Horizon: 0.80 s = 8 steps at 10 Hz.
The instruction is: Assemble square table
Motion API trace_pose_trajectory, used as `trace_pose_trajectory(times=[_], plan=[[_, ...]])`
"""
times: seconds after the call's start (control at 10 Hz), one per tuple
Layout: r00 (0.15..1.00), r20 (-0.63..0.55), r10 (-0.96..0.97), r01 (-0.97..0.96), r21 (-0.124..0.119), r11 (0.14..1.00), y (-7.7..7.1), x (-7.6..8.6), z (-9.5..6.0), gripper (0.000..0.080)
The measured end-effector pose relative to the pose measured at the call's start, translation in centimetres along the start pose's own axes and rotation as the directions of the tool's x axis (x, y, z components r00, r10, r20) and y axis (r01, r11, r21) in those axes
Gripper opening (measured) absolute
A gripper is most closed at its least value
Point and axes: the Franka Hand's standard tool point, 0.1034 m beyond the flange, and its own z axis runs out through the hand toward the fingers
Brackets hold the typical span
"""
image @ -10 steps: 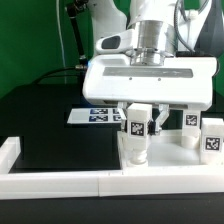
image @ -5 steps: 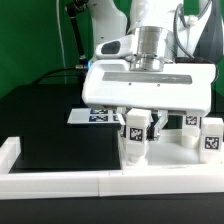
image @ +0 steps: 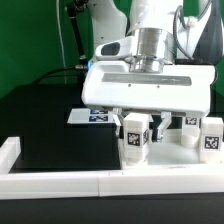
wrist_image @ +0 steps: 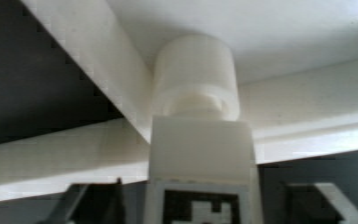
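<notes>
A short white table leg [image: 134, 140] with a black-and-white tag stands upright just behind the front border rail. My gripper [image: 135, 125] hangs at a tilt above it with one finger on each side of the leg's upper part. In the wrist view the leg [wrist_image: 199, 120] fills the middle, and the dark fingers [wrist_image: 98, 203] are closed on its sides, so the gripper is holding it. Two more tagged legs [image: 191, 128] [image: 212, 136] stand at the exterior view's right. The square slab lies flat at the right, behind the front rail.
A long white border rail [image: 90, 181] runs along the front and another rail end [image: 9, 152] sits at the exterior view's left. The marker board [image: 92, 115] lies on the black table behind the gripper. A green backdrop stands behind.
My gripper has come down a little together with the upright leg between its fingers. The other parts have stayed in place.
</notes>
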Motion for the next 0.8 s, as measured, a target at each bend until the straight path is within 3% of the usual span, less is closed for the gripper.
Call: trace_pose_trajectory(times=[0.1,0.2,0.3,0.8], plan=[[1.000,0.000,0.000,0.000,0.000,1.000,0.00,0.00,0.00,0.0574],[1.000,0.000,0.000,0.000,0.000,1.000,0.00,0.00,0.00,0.0574],[1.000,0.000,0.000,0.000,0.000,1.000,0.00,0.00,0.00,0.0637],[1.000,0.000,-0.001,0.001,0.000,1.000,0.00,0.00,0.00,0.0648]])
